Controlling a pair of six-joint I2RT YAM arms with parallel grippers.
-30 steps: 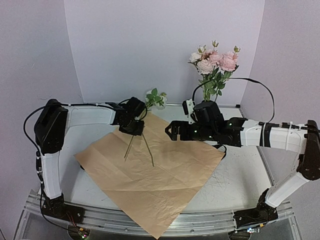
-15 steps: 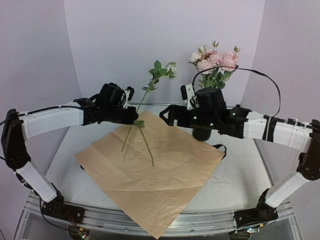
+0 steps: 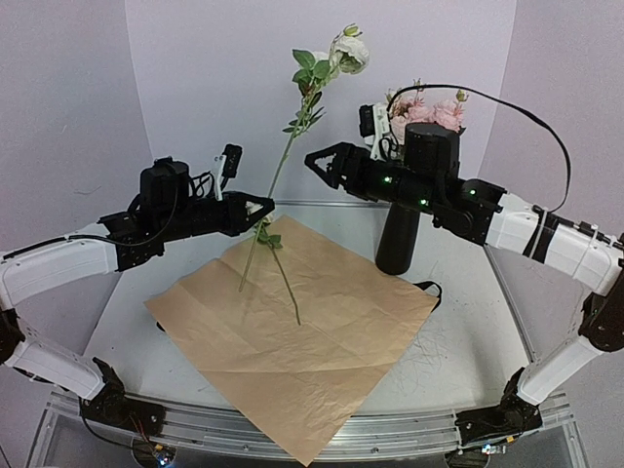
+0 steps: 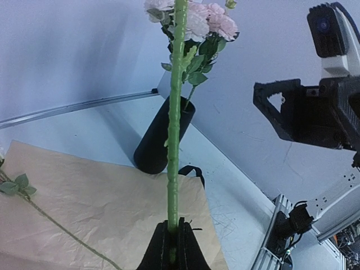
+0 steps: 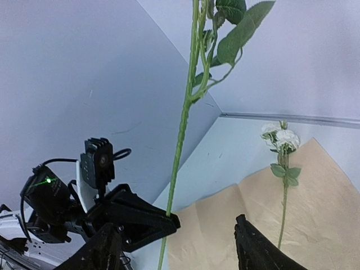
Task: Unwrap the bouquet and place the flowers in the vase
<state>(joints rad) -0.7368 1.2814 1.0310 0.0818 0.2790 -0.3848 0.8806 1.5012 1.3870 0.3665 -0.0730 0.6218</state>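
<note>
The left gripper (image 3: 263, 207) pinches the flower stem (image 3: 289, 154), just ahead of the right gripper (image 3: 318, 166), whose jaws are open. A wobble could make them miss.

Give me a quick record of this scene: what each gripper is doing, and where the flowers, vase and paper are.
left gripper: shut on the held flower's stem
held flower: upright above the paper, white bloom on top
right gripper: open, pointed at the held stem, not touching it
vase: upright behind the paper, pink flowers in it
paper: spread flat on the table
loose flower: white, lying on the paper
</note>
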